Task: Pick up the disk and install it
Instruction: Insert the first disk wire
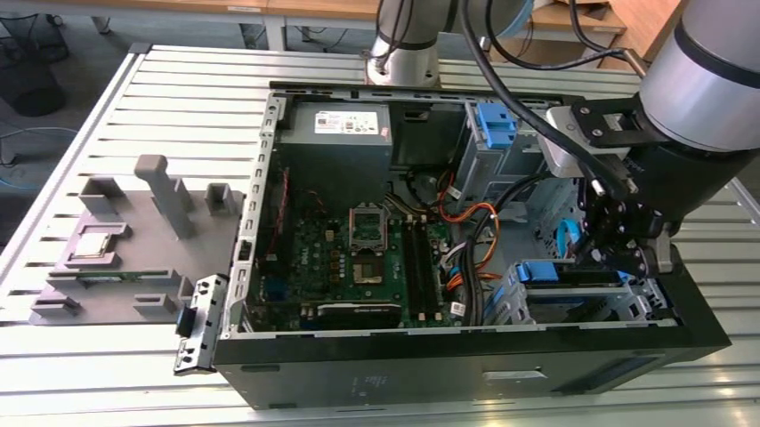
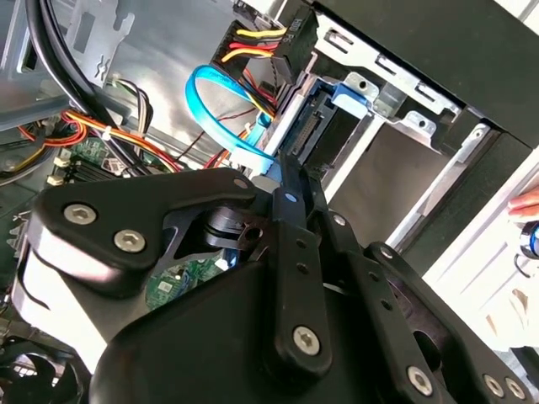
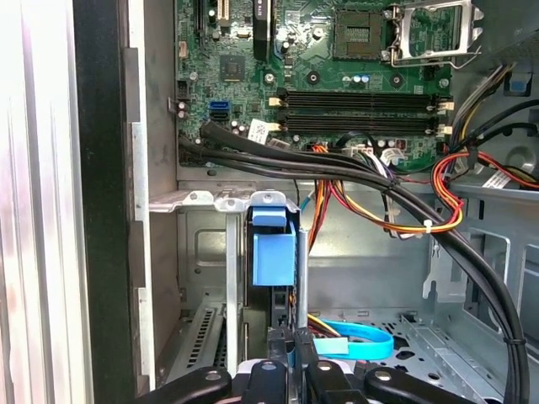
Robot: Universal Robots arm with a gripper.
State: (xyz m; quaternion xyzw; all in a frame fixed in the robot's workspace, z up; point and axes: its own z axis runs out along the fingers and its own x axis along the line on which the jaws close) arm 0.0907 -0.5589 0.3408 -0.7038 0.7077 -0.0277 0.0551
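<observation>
- The PC case (image 1: 475,374) lies open on the slatted metal bench (image 1: 190,98), so you look straight down at the motherboard (image 1: 344,258).
- The arm reaches in from the exterior view's right. The gripper (image 1: 600,258) is down inside the case at that end, right over the drive cage (image 1: 594,307).
- The disk (image 1: 558,271) is in that cage. From the exterior view you mostly catch the bright blue of its frame, just beside the gripper.
- In the first wrist view the disk (image 3: 274,248) shows edge-on, standing between the cage's (image 3: 198,202) metal rails with its blue tab sticking up. The gripper (image 3: 290,341) is lined up with its near end.
- In the second wrist view the gripper (image 2: 286,172) points at the end of the disk (image 2: 347,91), whose blue frame sits against the silver rails.
- Jaws: honestly can't tell whether they're clamped on the disk or let go. They're narrow and right at its edge, but the contact is hidden.
- A flat blue data cable (image 3: 358,341) loops along the case floor just beside the gripper, and the second wrist view has it (image 2: 206,105) too.
- A fat bundle of black cables (image 3: 337,168) runs between the motherboard (image 3: 320,80) and the cage.
- Over on the exterior view's left, a grey parts tray (image 1: 142,227) sits on the bench, well apart from the gripper.
</observation>
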